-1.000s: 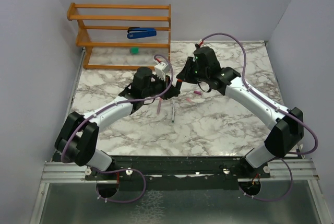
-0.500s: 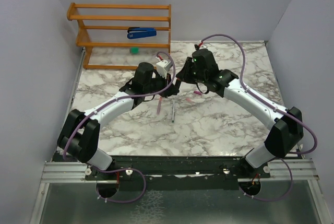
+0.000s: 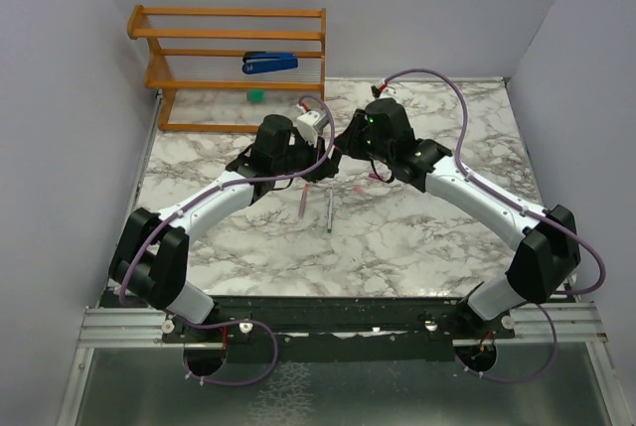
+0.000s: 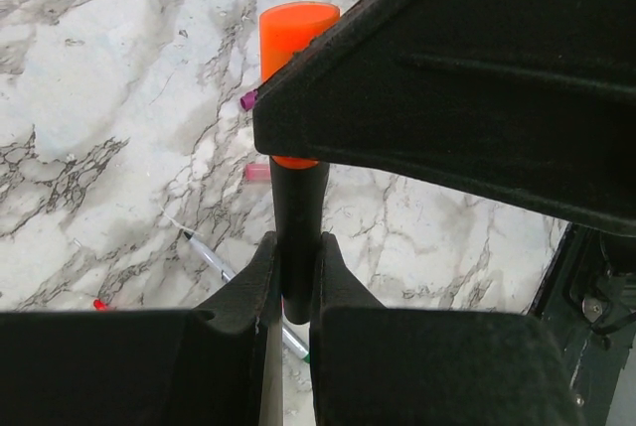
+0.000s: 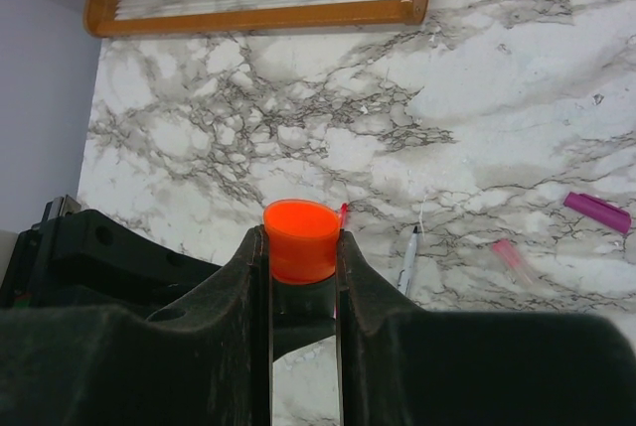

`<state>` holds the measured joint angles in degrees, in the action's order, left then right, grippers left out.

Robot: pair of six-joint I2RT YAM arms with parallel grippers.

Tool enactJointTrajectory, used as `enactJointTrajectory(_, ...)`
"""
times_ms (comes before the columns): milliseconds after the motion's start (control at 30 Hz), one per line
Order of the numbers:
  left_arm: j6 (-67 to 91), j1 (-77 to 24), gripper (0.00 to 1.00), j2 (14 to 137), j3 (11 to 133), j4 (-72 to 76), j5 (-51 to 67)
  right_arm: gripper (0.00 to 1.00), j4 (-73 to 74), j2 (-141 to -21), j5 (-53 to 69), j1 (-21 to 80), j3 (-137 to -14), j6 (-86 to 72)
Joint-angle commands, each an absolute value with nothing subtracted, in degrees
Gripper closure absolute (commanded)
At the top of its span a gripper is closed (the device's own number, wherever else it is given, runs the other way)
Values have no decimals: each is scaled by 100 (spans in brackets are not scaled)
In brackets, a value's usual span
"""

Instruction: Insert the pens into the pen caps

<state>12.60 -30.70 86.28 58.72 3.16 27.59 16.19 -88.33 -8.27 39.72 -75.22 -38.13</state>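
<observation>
The black marker body (image 4: 298, 237) is a short, stiff plastic cylinder, light and smooth, so it can slip or twist unless it is pinched square across its barrel. The left gripper (image 4: 295, 282) is clamped tight on its lower barrel, leaving the upper end free. That end meets the orange cap (image 5: 299, 240), a chunky, matte, flat-topped plastic tube, which the right gripper (image 5: 301, 267) grips by its sides between narrowly parted jaws. From above, both grippers meet over the middle of the marble table (image 3: 427, 237). The cap looks rigid enough to take a push along its axis; pressed off-axis it would likely cock.

On the glossy, veined tabletop lie the slim purple-magenta cap (image 5: 597, 212), the translucent pink cap (image 5: 510, 254), the thin grey pen (image 3: 330, 213) and the pink pen (image 3: 302, 205), all easily rolled.
</observation>
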Motion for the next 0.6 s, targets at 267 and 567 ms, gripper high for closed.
enactJointTrajectory(267,770,-2925,100,8248,6586,1644,1879,99,2479,-8903,-43,4581,-7011,-3990)
enactJointTrajectory(567,316,-2909,100,8098,6489,1725,1951,99,2396,-8986,212,4740,-6865,-4069)
